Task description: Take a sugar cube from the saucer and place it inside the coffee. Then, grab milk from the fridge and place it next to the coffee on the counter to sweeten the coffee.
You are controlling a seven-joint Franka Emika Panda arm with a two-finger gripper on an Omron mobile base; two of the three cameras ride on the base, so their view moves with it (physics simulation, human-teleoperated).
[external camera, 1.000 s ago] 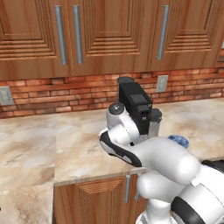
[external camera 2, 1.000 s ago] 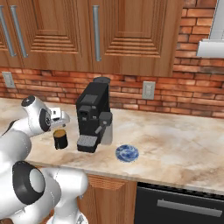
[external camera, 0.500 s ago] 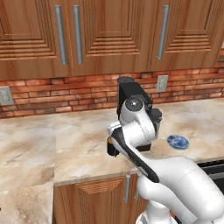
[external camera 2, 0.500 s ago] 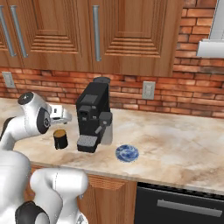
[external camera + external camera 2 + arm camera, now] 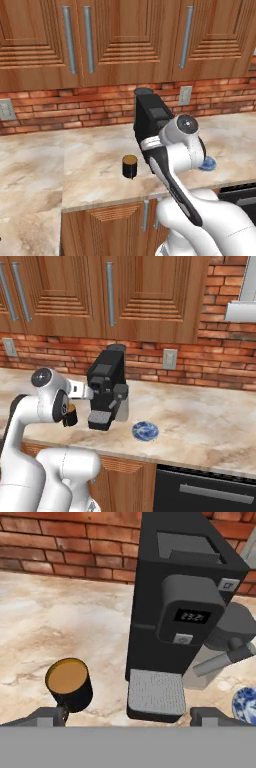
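The coffee (image 5: 70,684), a small black cup with a brown top, stands on the beige counter (image 5: 95,165) left of the coffee machine. It shows in the left base view as the coffee (image 5: 129,166) and, half behind my arm, in the right base view as the coffee (image 5: 71,415). The blue and white saucer (image 5: 145,431) lies right of the machine, with the saucer (image 5: 246,701) cut by the hand view's edge. I cannot make out a sugar cube on it. My gripper (image 5: 129,717) hangs open above the counter, facing the machine's drip tray, fingers wide apart and empty. The fridge and milk are out of view.
A tall black coffee machine (image 5: 150,125) stands against the brick wall between cup and saucer, with the coffee machine (image 5: 175,622) close in front of the hand. Wooden wall cabinets (image 5: 120,291) hang overhead. A dark oven front (image 5: 205,491) sits under the counter at right.
My arm has swung its elbow down and to the right in the left base view, uncovering the coffee cup. Cup, saucer and machine have stayed put.
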